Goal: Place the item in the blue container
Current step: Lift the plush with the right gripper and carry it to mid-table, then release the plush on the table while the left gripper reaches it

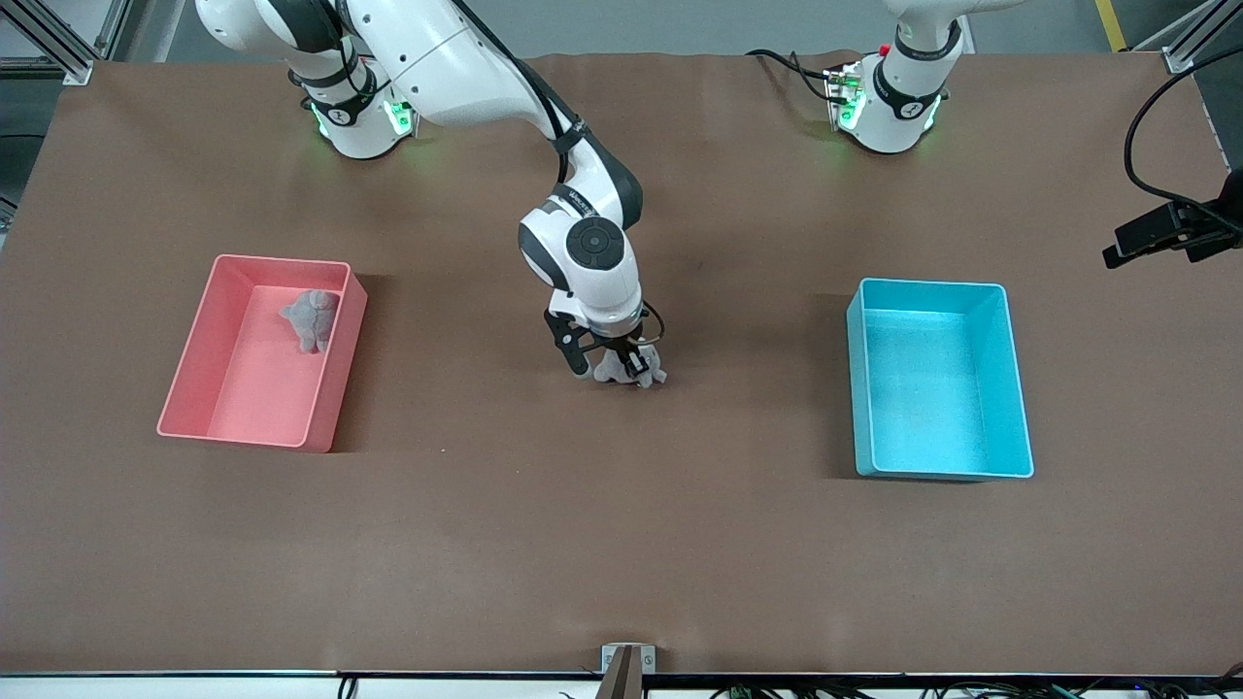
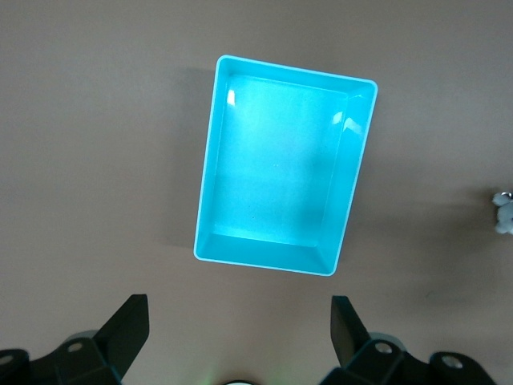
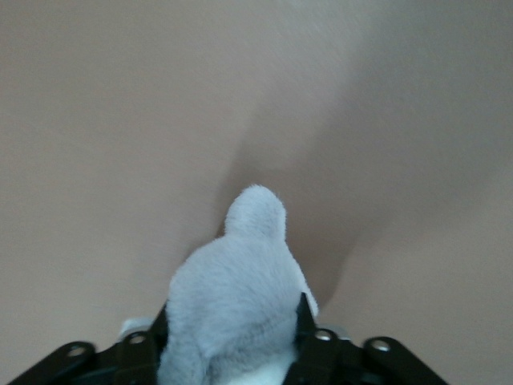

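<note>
Centrally, a brown table (image 1: 621, 544) holds the empty blue container (image 1: 1010, 388), well apart from the right gripper (image 1: 614, 367) toward the left arm's end. That gripper's fingers hold a grey plush toy (image 1: 641, 371) up off the table. Left gripper (image 2: 240, 337), jaws wide, waits above the container. Nothing delivered yet.

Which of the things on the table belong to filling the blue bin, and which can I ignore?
Belongs to the job:
- grey plush toy held above the table mid-way between the bins, between the right gripper fingers
- blue container, nothing in it
- left gripper, open, waiting over the blue container

Just lying about:
- pink bin
- second grey plush inside it
</note>
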You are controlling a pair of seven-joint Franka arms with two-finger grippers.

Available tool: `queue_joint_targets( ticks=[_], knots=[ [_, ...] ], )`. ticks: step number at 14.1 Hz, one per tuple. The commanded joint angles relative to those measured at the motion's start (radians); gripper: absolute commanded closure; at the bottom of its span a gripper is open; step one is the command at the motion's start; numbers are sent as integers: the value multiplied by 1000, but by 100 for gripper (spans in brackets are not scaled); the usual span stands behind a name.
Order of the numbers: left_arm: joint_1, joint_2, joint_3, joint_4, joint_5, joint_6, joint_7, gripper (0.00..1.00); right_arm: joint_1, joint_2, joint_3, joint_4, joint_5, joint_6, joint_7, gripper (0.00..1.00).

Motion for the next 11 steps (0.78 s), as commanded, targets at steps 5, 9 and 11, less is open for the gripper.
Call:
queue_joint_targets(
  ticks=[5,9,11],
  knots=[
    [-90,57,-49,15,-115,-5,-63,0,-220,-207,12,75,-1,-352,-268,0],
    [-320,187,-60,15,-170,144,-411,0,-398,-380,11,-39,88,-518,-639,0],
    [-421,271,-60,15,-147,260,-562,0,-496,-486,9,-180,89,-518,-831,0]
  ],
)
